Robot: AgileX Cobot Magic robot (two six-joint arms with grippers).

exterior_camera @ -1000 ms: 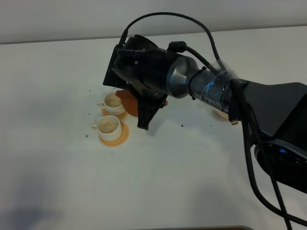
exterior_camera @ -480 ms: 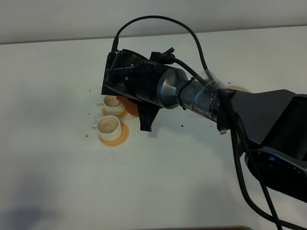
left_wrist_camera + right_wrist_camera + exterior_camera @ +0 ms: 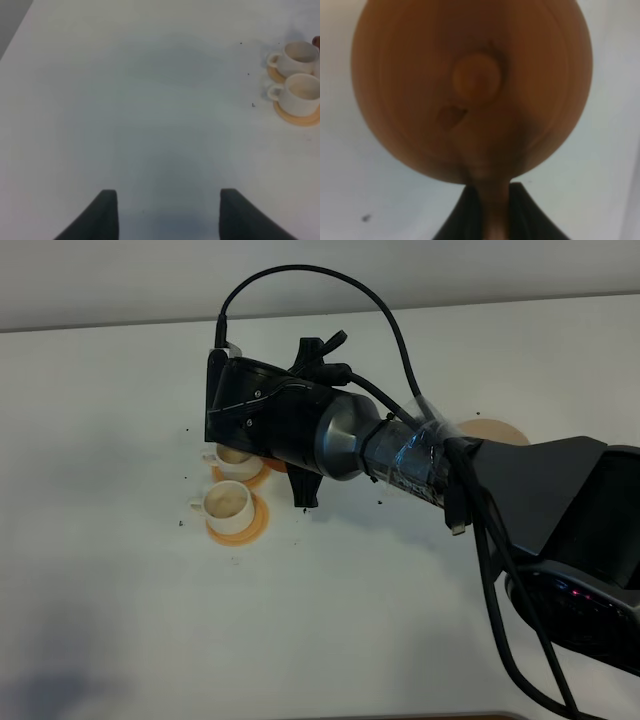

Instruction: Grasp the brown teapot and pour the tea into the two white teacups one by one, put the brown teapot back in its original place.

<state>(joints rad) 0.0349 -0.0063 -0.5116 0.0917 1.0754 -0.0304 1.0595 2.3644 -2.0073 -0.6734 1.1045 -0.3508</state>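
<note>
Rolling further over since a second ago, my right gripper [image 3: 489,212] is clamping the teapot [image 3: 472,90] by its handle, tipping it over the far cup [image 3: 235,458]; my left gripper [image 3: 167,200] is idling open, well aside. Tilting too fast risks tea splashing past that small rim.

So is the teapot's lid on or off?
On. The right wrist view looks down on the brown teapot, and its knobbed lid sits in place on top.
</note>
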